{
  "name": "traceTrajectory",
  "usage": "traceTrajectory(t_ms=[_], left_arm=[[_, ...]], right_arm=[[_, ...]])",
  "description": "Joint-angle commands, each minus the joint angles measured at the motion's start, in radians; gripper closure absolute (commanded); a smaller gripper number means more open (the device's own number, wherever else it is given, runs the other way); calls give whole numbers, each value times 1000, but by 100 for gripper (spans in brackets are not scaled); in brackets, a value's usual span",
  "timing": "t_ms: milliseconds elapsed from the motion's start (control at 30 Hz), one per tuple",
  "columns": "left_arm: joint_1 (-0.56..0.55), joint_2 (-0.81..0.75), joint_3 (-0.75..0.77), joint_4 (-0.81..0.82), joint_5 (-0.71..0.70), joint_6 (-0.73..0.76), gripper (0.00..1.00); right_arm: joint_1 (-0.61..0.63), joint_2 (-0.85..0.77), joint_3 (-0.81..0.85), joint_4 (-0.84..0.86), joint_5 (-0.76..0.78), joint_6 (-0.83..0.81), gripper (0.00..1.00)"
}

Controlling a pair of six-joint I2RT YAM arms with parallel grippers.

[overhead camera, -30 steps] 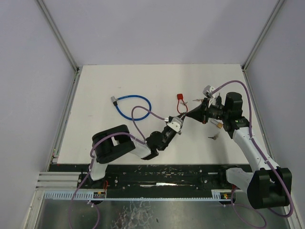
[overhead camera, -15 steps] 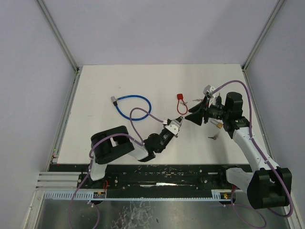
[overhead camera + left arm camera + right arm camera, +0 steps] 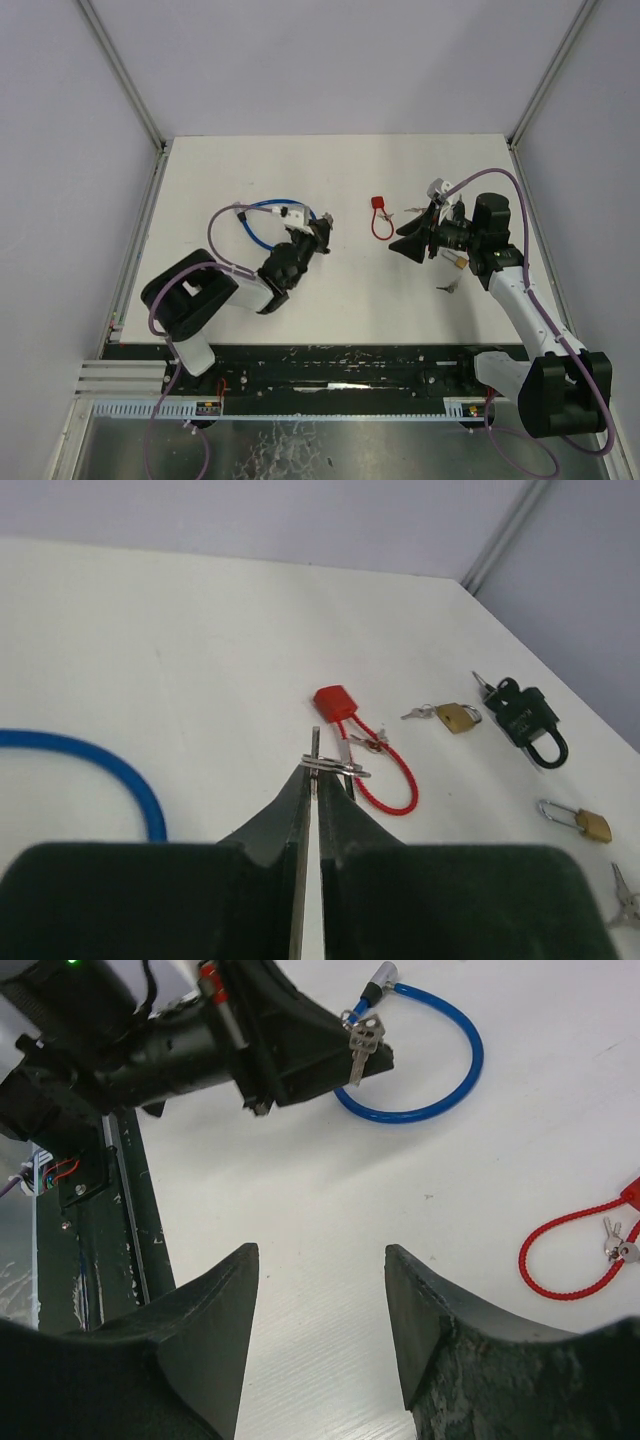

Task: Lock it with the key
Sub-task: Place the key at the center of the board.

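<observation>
Pinching the keys [image 3: 330,763] at its tips is the left claw [image 3: 318,778].

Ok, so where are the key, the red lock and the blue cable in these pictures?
key [image 3: 360,1040]: right wrist view, middle of the hanging metal piece.
red lock [image 3: 333,702]: left wrist view, on its solid red body.
blue cable [image 3: 478,1055]: right wrist view, on the right bend of its loop.
</observation>
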Motion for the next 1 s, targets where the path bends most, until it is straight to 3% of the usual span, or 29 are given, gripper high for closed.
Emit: traceTrajectory(t_ms=[0, 200, 367, 500, 800, 967], left_arm=[[137, -30, 9, -223, 150, -340, 100], [266, -25, 83, -567, 47, -607, 100], [273, -18, 195, -914, -132, -725, 96], [273, 0, 280, -1092, -196, -792, 94], [273, -9, 381, -1291, -247, -848, 80], [275, -55, 396, -1347, -261, -861, 64]], right_arm=[[-8, -22, -1, 40, -6, -10, 40], [-8, -20, -3, 40, -6, -12, 40], [-9, -17, -4, 40, -4, -13, 40], [-9, -17, -4, 41, -1, -14, 40], [-10, -17, -4, 40, -2, -15, 40], [-11, -17, -5, 40, -3, -15, 40]])
